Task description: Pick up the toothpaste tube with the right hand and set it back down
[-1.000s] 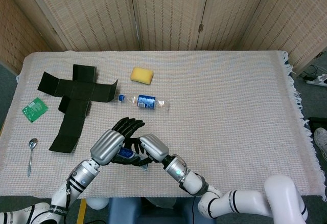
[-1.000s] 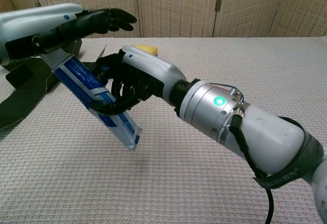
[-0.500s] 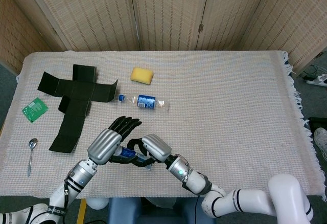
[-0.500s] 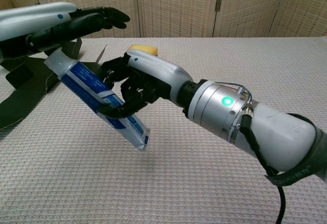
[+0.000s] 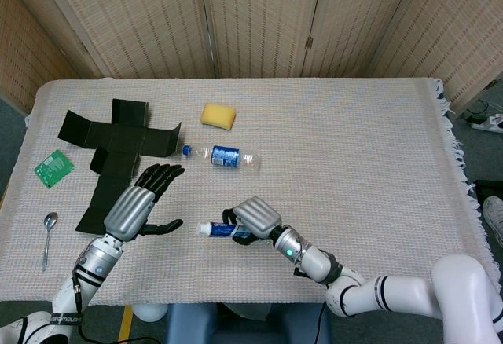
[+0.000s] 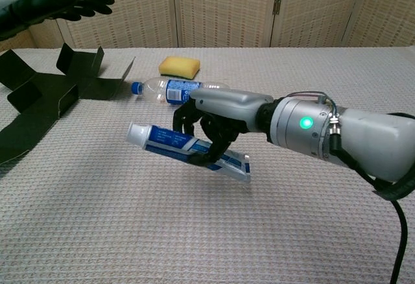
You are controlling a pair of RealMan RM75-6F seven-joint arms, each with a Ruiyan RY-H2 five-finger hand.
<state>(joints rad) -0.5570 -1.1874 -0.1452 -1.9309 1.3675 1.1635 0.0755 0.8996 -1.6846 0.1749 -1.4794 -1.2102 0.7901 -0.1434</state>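
Desk (image 5: 369, 140), near edge: the toothpaste tube (image 6: 188, 152) is held aloft, nearly level, grasped by the right robot hand (image 6: 211, 128). It is best lowered flat before release. The left robot hand (image 5: 140, 206) is spread, empty.

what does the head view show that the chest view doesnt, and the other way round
Only the head view shows the metal spoon and the small green packet at the table's left edge, plus the fringed right edge of the woven tablecloth.

Only the chest view shows that the blue-and-white toothpaste tube is held clear above the cloth.

Both show the right hand gripping the tube, the left hand open, the yellow sponge, the clear plastic bottle and the flattened black cardboard box.
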